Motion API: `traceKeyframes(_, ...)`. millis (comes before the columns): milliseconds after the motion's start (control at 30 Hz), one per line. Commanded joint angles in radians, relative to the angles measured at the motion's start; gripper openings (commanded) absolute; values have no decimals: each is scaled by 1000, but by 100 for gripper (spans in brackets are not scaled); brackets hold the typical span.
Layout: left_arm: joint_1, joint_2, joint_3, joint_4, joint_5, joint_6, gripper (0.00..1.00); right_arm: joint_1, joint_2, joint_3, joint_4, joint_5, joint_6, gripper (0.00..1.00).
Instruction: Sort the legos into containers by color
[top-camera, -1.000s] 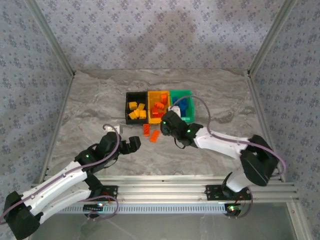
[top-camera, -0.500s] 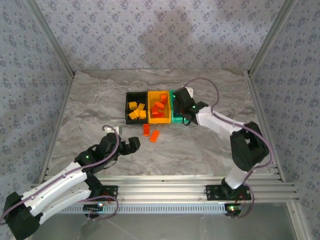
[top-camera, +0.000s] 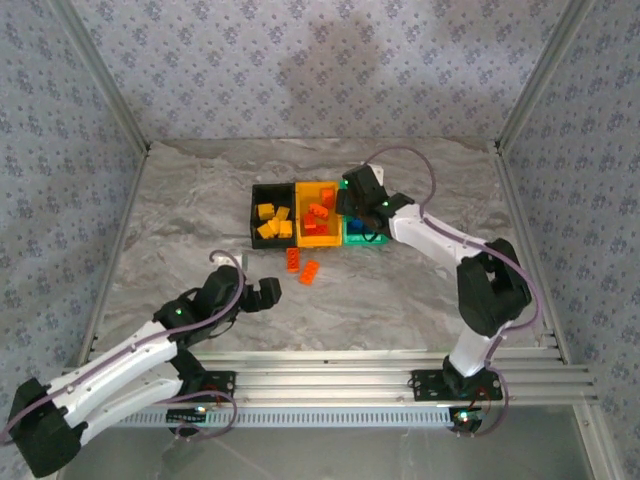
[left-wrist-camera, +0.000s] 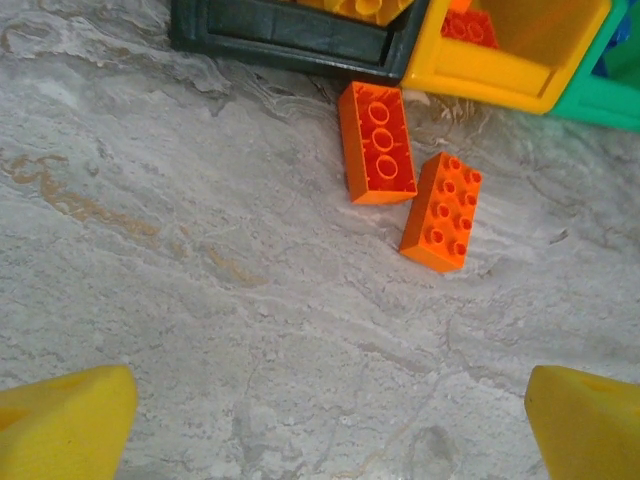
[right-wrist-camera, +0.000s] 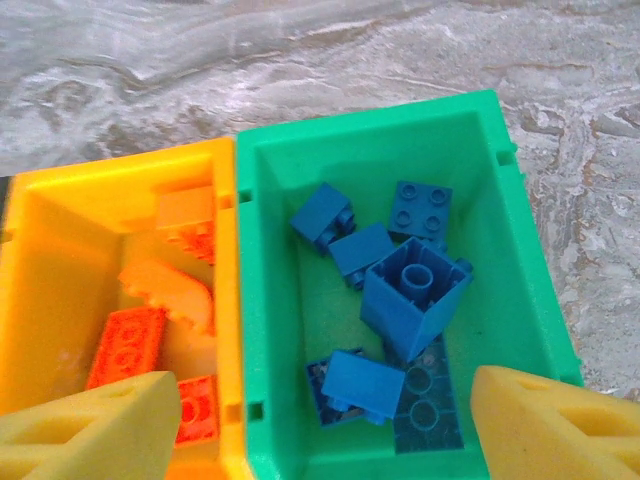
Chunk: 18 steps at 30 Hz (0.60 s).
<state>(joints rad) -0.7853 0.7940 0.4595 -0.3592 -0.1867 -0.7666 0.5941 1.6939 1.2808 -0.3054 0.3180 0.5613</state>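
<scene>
Legos: small studded plastic bricks in three colours, most of them lying in the containers

- Blue bricks (right-wrist-camera: 360, 250): about six, in the green bin (right-wrist-camera: 370, 120). The largest (right-wrist-camera: 415, 295) is a tall square block lying with its hollow underside and round centre tube upward. The others are small squares, plus one flat dark plate (right-wrist-camera: 420, 400) against the bin's near wall
- Red-orange bricks (right-wrist-camera: 125, 345): several heaped in the yellow-orange bin (right-wrist-camera: 60, 250), some paler orange
- Yellow bricks (top-camera: 272, 222): a handful in the black bin (top-camera: 253, 215)
- Loose bricks: two red-orange two-by-fours on the grey marbled surface (left-wrist-camera: 200, 300), just on the near side of the join between the black and yellow-orange bins. One (left-wrist-camera: 378, 140) lies underside up, showing three rings; the other (left-wrist-camera: 442, 212) lies studs up and slightly turned, just beside the first

Containers: three open-topped bins joined in a row, black at the left, yellow-orange in the middle, green at the right, around the middle of the surface

Right gripper (right-wrist-camera: 325, 430): above the green bin, yellow pads spread wide, nothing between them

Left gripper (left-wrist-camera: 330, 415): over bare surface on the near side of the loose bricks, pads spread wide, holding nothing
</scene>
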Motion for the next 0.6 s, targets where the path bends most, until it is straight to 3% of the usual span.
traceKeyframes(0, 1, 123, 102, 48, 61, 91, 97, 31, -105, -78, 21, 0, 30, 79)
traceKeyframes(100, -43, 305, 199, 40, 58, 160, 92, 39, -178, -203, 50, -11, 60, 79)
traceKeyframes(267, -163, 615, 419, -63, -95, 269, 81, 39, -310, -373, 84, -26, 121, 79)
traceKeyframes(567, -160, 897, 621, -50, -135, 358, 72, 30, -484, -509, 59, -8, 137, 80)
